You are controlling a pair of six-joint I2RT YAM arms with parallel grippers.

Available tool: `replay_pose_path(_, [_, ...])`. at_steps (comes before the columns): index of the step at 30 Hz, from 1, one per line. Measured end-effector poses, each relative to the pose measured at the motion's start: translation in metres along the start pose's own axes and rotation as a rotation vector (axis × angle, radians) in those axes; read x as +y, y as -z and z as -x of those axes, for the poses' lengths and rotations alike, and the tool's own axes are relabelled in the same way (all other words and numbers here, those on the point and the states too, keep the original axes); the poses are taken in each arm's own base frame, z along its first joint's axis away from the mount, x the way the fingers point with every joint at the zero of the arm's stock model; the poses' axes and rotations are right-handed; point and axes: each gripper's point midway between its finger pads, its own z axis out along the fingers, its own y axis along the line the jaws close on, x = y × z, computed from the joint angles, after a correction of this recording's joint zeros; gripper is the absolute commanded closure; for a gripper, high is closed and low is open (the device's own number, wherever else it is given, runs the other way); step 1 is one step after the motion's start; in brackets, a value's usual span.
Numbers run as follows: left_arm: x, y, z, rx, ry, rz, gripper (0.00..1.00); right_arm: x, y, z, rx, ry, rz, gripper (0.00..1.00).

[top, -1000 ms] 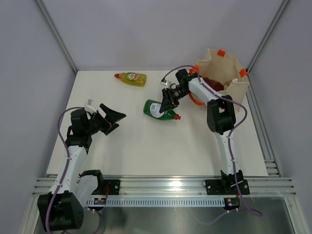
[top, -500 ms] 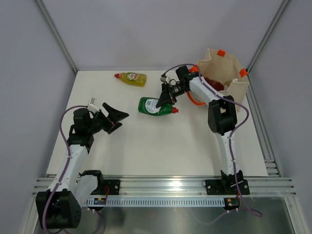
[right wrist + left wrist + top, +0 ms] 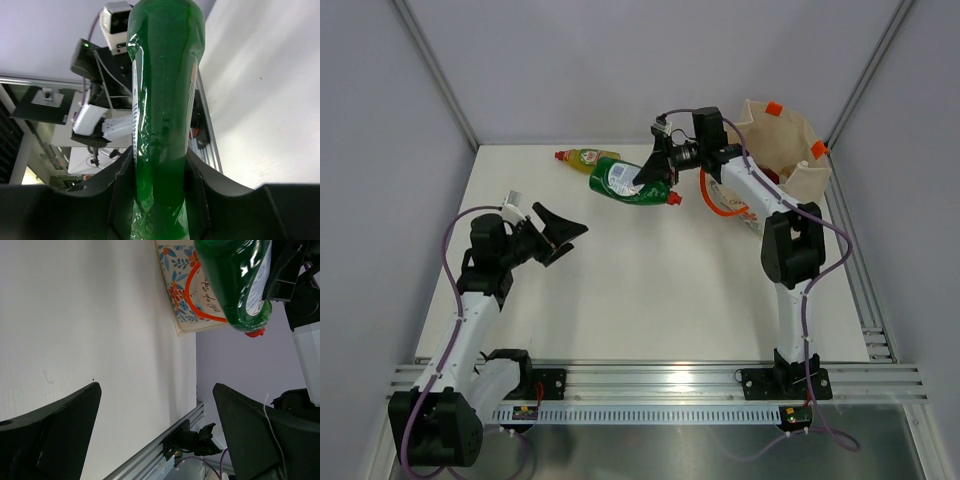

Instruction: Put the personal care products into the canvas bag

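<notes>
My right gripper [image 3: 653, 172] is shut on the green squeeze bottle [image 3: 625, 181] and holds it in the air at the back of the table, red cap toward the right. The bottle fills the right wrist view [image 3: 162, 115] and shows at the top of the left wrist view [image 3: 240, 285]. The yellow bottle [image 3: 582, 157] lies on the table behind it. The beige canvas bag [image 3: 782, 150] stands at the back right with a red bottle [image 3: 757, 171] inside; its printed side shows in the left wrist view [image 3: 182, 285]. My left gripper [image 3: 560, 233] is open and empty over the table's left side.
An orange loop handle [image 3: 723, 207] of the bag hangs down against its printed side. Grey walls close in the white table [image 3: 650, 290]. An aluminium rail [image 3: 660, 380] runs along the near edge.
My right gripper has lifted the green bottle off the table and carried it up and back toward the yellow bottle. My left gripper has shifted slightly.
</notes>
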Motion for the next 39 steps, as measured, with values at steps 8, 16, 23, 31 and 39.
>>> replay_pose_path(8, [-0.006, 0.0, 0.004, -0.007, -0.011, -0.011, 0.01, 0.045, 0.03, 0.023, -0.056, 0.017, 0.116, 1.0])
replay_pose_path(16, [-0.005, -0.004, 0.002, 0.009, -0.002, -0.004, 0.01, 0.054, 0.095, 0.044, -0.155, 0.021, 0.116, 1.0])
replay_pose_path(23, [-0.008, -0.007, 0.003, 0.018, -0.001, -0.008, 0.01, 0.066, 0.168, 0.055, -0.282, 0.073, 0.079, 1.0])
replay_pose_path(31, [-0.008, -0.009, 0.001, 0.027, 0.003, -0.007, 0.01, 0.048, 0.277, 0.061, -0.485, 0.064, 0.003, 1.0])
replay_pose_path(39, [-0.004, -0.013, 0.001, 0.036, 0.013, 0.003, 0.01, 0.026, 0.322, 0.064, -0.592, 0.07, -0.073, 1.0])
